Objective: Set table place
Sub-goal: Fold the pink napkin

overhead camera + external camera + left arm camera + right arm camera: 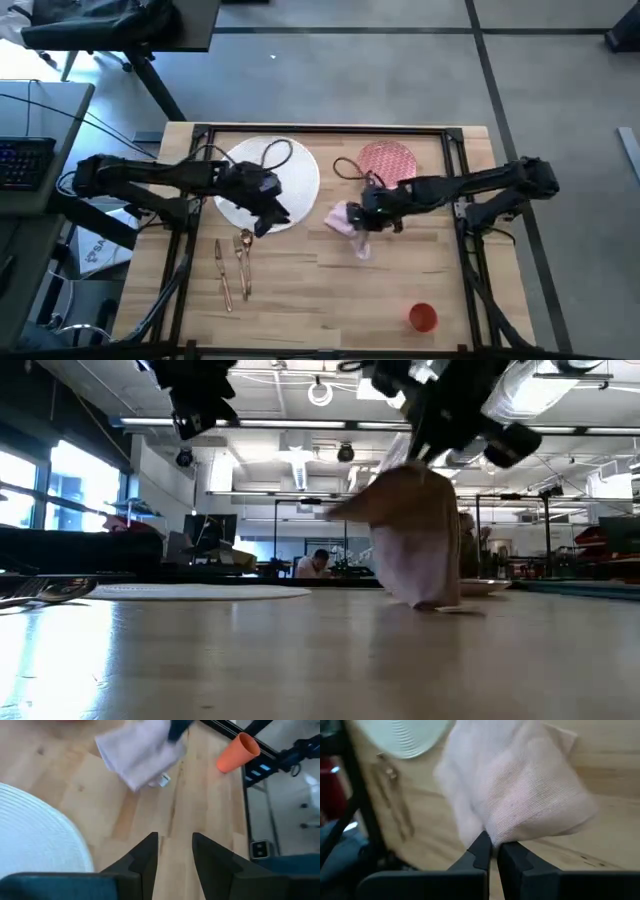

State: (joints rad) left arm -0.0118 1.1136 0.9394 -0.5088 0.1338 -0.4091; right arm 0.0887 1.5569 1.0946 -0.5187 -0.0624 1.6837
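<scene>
The rectangular light wood plank table [330, 290] with its thin black metal frame carries everything. On its far left part lies the large white round plate [300, 170], ribbed in rings, and to the right of it, near the far edge, the smaller pink patterned plate [388, 158]. The pale pink cloth napkin [345, 222] hangs near the table's middle, between the two plates and a little nearer than them; the right gripper [491, 851] has its jaws pinched on a fold of it, and in the low view the cloth droops with its lower edge at the tabletop. The left gripper [175, 851] hovers over the near edge of the white plate, jaws parted with nothing between them. The gold-coloured cutlery [234, 268] lies in a loose row just nearer than the white plate, on the left part of the table. The small orange cup [423, 317] stands near the near right corner, well apart from the rest.
</scene>
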